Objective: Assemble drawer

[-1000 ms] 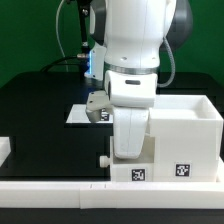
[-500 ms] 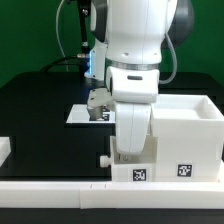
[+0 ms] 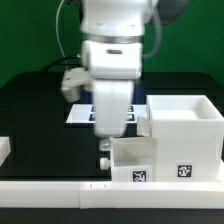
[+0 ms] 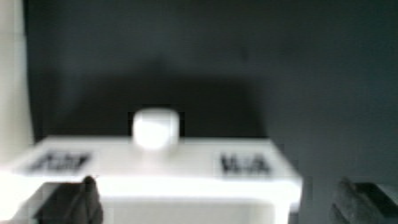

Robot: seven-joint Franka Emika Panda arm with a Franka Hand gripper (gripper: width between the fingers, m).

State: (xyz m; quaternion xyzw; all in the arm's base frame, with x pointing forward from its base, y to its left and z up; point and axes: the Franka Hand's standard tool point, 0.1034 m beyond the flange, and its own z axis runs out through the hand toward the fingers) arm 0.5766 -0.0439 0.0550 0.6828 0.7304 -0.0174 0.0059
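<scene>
The drawer's white cube-shaped case (image 3: 185, 125) stands at the exterior view's right. A small tray (image 3: 130, 158) with a tag on its side sticks out of the case toward the exterior view's left. Its white knob (image 3: 103, 160) is on the outer end. My gripper (image 3: 106, 135) hangs just above that knob end. The blurred wrist view shows the tray's white face (image 4: 178, 170) with two tags and the knob (image 4: 155, 128). My gripper (image 4: 217, 205) is open and empty, with dark fingertips (image 4: 71, 202) set wide apart. The second tray is partly in view.
A low white border rail (image 3: 60, 190) runs along the front edge, and another piece (image 3: 4, 150) is at the exterior view's left. The marker board (image 3: 80, 113) lies on the black table behind my arm, partly hidden by it.
My arm has swung toward the exterior view's left, from over the tray and the case's corner to over the tray's knob end. The case and tray have not moved.
</scene>
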